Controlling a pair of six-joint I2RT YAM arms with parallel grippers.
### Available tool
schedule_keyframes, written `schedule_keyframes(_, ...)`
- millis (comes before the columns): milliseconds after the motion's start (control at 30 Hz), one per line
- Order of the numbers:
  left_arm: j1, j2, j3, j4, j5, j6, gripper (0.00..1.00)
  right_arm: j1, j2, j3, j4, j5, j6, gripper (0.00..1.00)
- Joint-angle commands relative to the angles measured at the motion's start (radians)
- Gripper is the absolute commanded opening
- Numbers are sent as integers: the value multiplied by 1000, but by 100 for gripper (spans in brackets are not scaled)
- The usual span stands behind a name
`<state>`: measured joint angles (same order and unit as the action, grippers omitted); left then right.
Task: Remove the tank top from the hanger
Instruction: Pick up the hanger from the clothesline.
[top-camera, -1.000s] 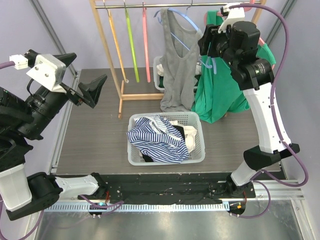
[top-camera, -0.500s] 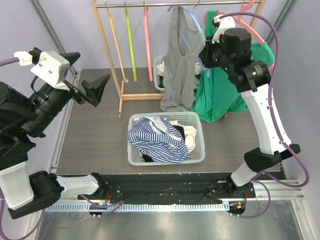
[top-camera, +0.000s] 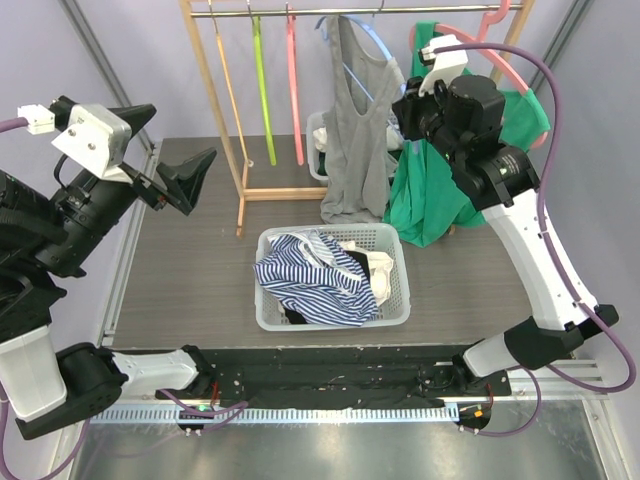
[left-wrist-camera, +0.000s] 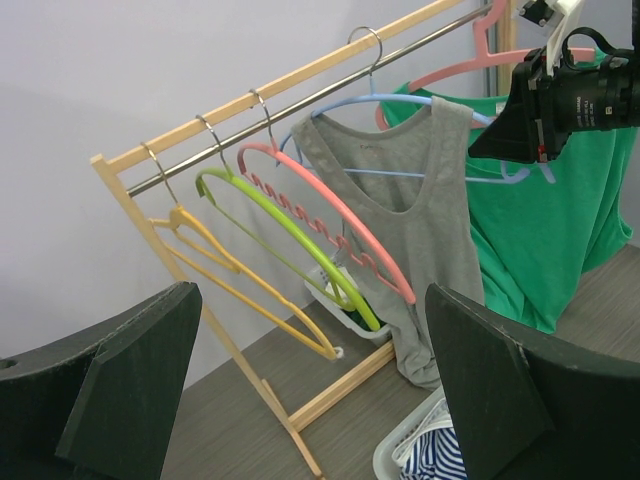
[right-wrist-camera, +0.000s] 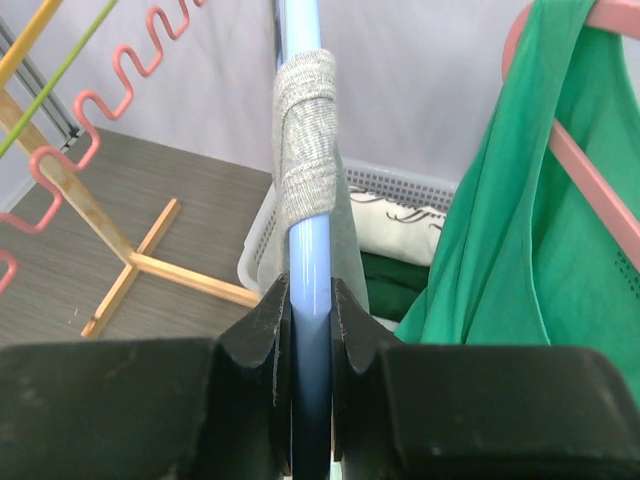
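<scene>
Tank top (top-camera: 352, 130) is hung on a blue hanger (right-wrist-camera: 305, 250) that is pinched by the right gripper (right-wrist-camera: 308, 310), crowded between pink hanger (top-camera: 293, 80) and green shirt (top-camera: 440, 190), while the left gripper (left-wrist-camera: 310, 385) is held wide, well apart.

Tank top (left-wrist-camera: 430, 200): matt grey knit cloth. Hanger (right-wrist-camera: 308, 300): smooth glossy blue plastic. Rack (top-camera: 285, 193): pale bare wood; rail (left-wrist-camera: 300, 106) shiny metal. Basket (top-camera: 404, 290): white plastic lattice.

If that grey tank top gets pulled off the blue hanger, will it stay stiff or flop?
Likely floppy: the grey tank top hangs in soft folds. Probably light, as the thin blue hanger carries it. Its strap, bunched just beyond the right pincer, may snag.
</scene>
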<state>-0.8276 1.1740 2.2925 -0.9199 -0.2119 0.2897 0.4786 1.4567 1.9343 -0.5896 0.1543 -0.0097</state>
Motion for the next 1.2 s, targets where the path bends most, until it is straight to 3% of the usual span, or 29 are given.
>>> schedule_keyframes(0,10,-8,13,7,16,-17,100,15,-56,-15,249,42,-35,1)
schedule_keyframes(267,12,-17,10,7,13,-12,100,25,-79,-76,378,108,-71,1)
schedule_keyframes(633,22,-28,-7,12,6,-9,100,55,-236,-288,715,157,-110,1)
schedule_keyframes(833,28,-24,5,13,14,-17,100,55,-231,-262,596,139,-81,1)
schedule_keyframes(1000,33,-24,7,12,16,-24,100,55,-203,-207,352,119,-43,1)
schedule_keyframes(1167,35,-25,10,12,19,-27,100,61,-260,-293,277,88,8,1)
